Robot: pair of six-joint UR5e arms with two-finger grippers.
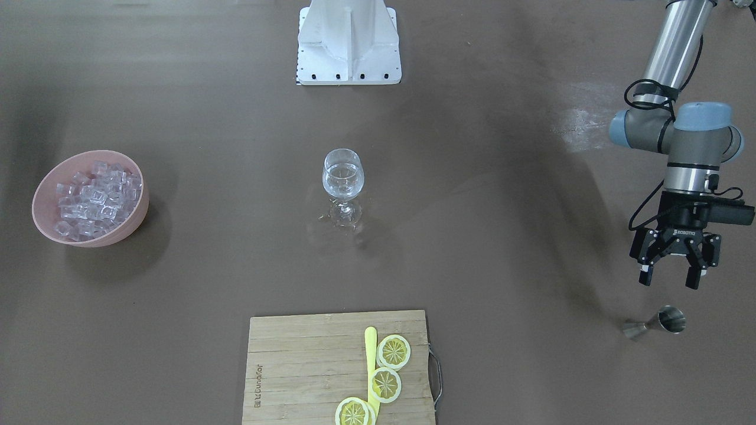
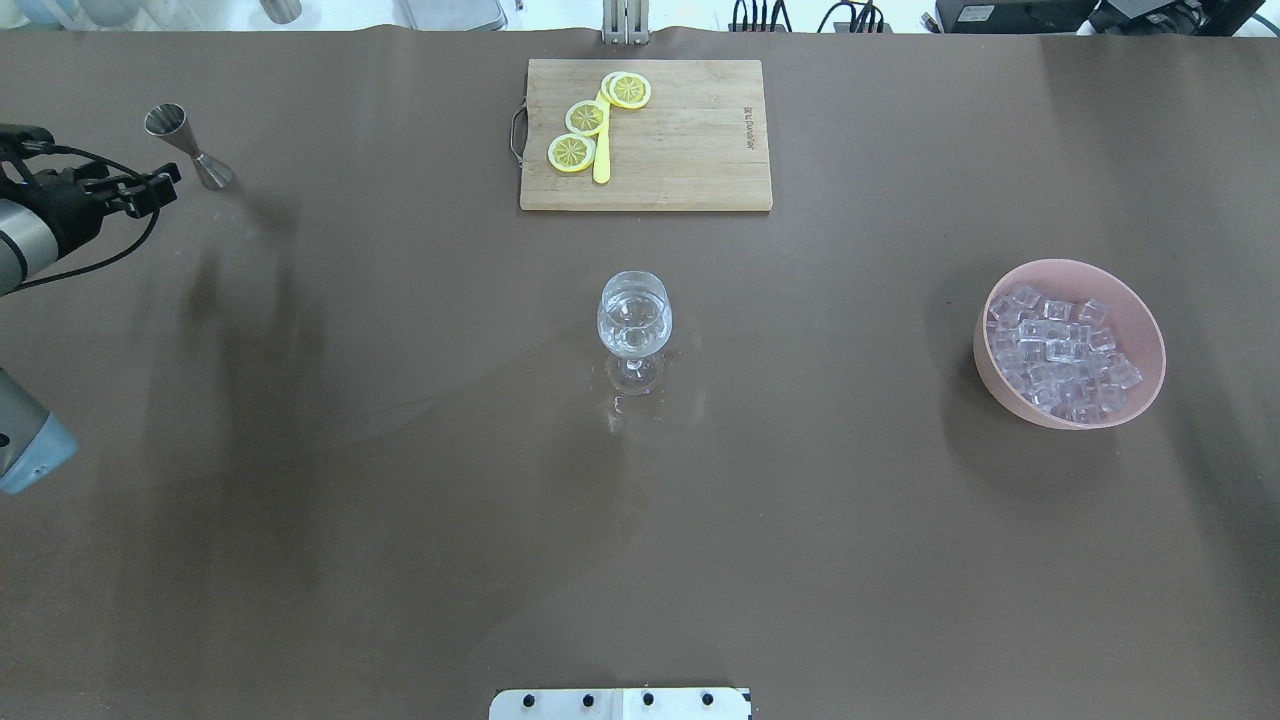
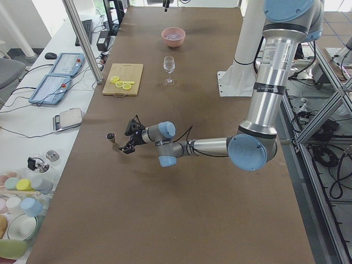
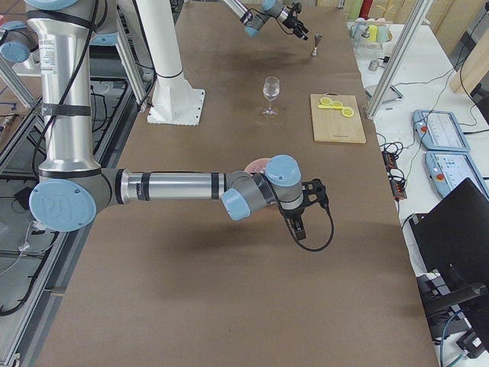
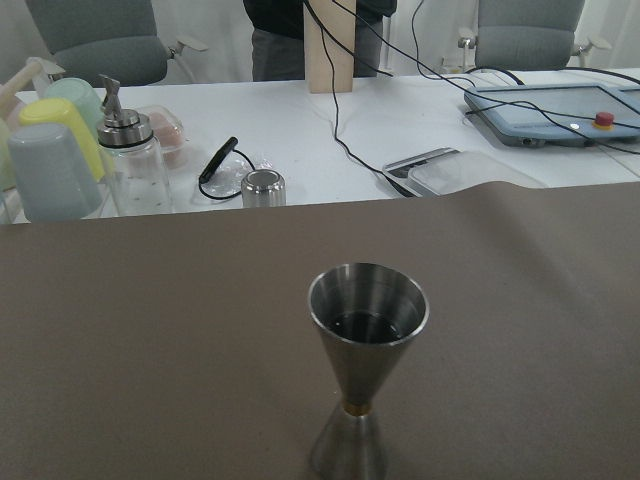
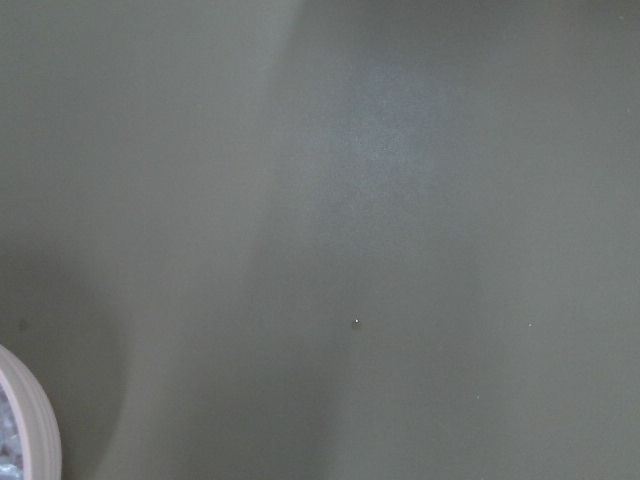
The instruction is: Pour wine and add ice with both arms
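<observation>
A stemmed wine glass (image 1: pixel 342 177) (image 2: pixel 634 320) stands mid-table with clear wine in its bowl. The ice (image 1: pixel 94 198) (image 2: pixel 1060 350) is a heap of clear cubes in a pink bowl (image 1: pixel 127 230) (image 2: pixel 1000 385). A steel jigger (image 1: pixel 655 324) (image 2: pixel 187 145) (image 5: pixel 365 390) stands upright near the table's far edge on the robot's left. My left gripper (image 1: pixel 669 278) (image 2: pixel 160 188) hovers just short of the jigger, open and holding nothing. My right gripper (image 4: pixel 299 228) hangs low near the pink bowl; only the exterior right view shows it, so I cannot tell whether it is open.
A wooden cutting board (image 1: pixel 307 366) (image 2: pixel 690 140) with lemon slices (image 1: pixel 393 351) and a yellow knife lies at the far middle edge. Small wet spots sit around the glass's foot. A side bench beyond the jigger holds cups and bottles (image 5: pixel 60 160).
</observation>
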